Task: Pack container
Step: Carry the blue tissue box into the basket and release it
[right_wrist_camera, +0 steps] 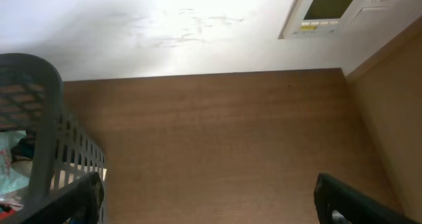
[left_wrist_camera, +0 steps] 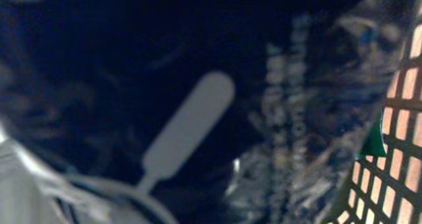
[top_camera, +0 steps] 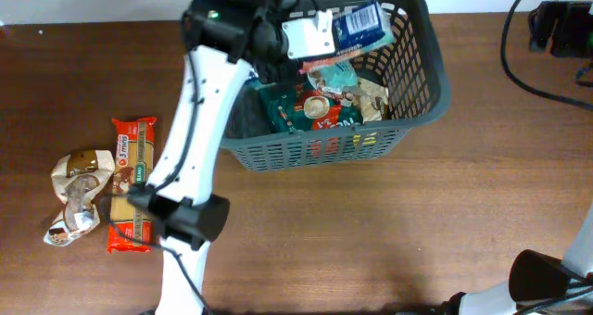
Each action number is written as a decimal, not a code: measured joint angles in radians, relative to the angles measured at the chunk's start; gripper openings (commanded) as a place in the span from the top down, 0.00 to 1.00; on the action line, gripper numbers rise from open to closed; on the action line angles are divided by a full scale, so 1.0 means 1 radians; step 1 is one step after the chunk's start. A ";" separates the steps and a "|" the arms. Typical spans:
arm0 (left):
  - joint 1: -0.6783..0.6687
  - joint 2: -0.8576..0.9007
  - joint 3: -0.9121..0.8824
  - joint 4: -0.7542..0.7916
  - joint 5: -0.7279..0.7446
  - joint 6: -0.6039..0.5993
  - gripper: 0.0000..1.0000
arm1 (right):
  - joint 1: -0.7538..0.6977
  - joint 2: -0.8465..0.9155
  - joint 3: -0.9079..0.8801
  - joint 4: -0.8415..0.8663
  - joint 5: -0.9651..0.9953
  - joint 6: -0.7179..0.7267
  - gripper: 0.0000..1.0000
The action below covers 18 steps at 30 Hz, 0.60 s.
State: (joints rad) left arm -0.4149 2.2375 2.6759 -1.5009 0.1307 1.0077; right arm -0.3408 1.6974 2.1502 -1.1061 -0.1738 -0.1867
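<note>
The dark grey basket (top_camera: 315, 150) stands at the back middle of the table and holds several food packets, among them a pale one (top_camera: 334, 74) and a green one (top_camera: 295, 111). My left gripper (top_camera: 276, 65) holds a blue packet above the basket, its fingers hidden under the wrist. The left wrist view is dark and blurred, showing the packet and the basket lattice (left_wrist_camera: 395, 151). My right gripper (right_wrist_camera: 208, 201) is open and empty over bare table beside the basket (right_wrist_camera: 33, 118).
An orange pasta packet (top_camera: 132, 185) and a crumpled beige packet (top_camera: 79, 190) lie on the table at the left. Black cables (top_camera: 537, 69) run at the back right. A wall controller (right_wrist_camera: 330, 10) shows in the right wrist view.
</note>
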 measured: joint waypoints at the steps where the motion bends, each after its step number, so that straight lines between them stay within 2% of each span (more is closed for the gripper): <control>1: 0.000 0.022 -0.002 -0.004 -0.002 0.000 0.98 | 0.000 0.000 0.000 0.000 0.000 0.000 0.01; 2: 0.000 0.040 -0.002 -0.007 -0.004 0.001 0.98 | 0.000 0.000 0.000 0.000 0.000 0.000 0.01; 4: 0.000 0.069 -0.003 -0.012 -0.008 0.003 0.81 | 0.000 0.000 0.000 0.000 0.000 0.000 0.01; 5: 0.000 0.080 -0.003 -0.018 -0.010 0.003 0.56 | 0.000 0.000 0.000 0.000 0.000 0.000 0.01; 6: 0.000 0.090 -0.003 -0.023 -0.011 0.003 0.26 | 0.000 0.000 0.000 0.000 0.000 0.000 0.01; 7: 0.000 0.096 -0.003 -0.023 -0.011 0.004 0.13 | 0.000 0.000 0.000 0.000 0.000 0.000 0.01; 8: 0.000 0.101 -0.003 -0.023 -0.012 -0.002 0.05 | 0.000 0.000 0.000 0.000 0.000 0.000 0.01; 9: 0.000 0.103 -0.003 -0.022 -0.016 -0.008 0.00 | 0.000 0.000 0.000 0.000 0.000 0.000 0.01; 18: 0.002 0.023 -0.004 -0.023 -0.140 -0.135 0.01 | 0.000 0.000 0.000 0.000 0.000 0.000 0.01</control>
State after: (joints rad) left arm -0.4126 2.2604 2.6720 -1.5234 -0.0090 0.8726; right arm -0.3408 1.6974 2.1502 -1.1061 -0.1738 -0.1864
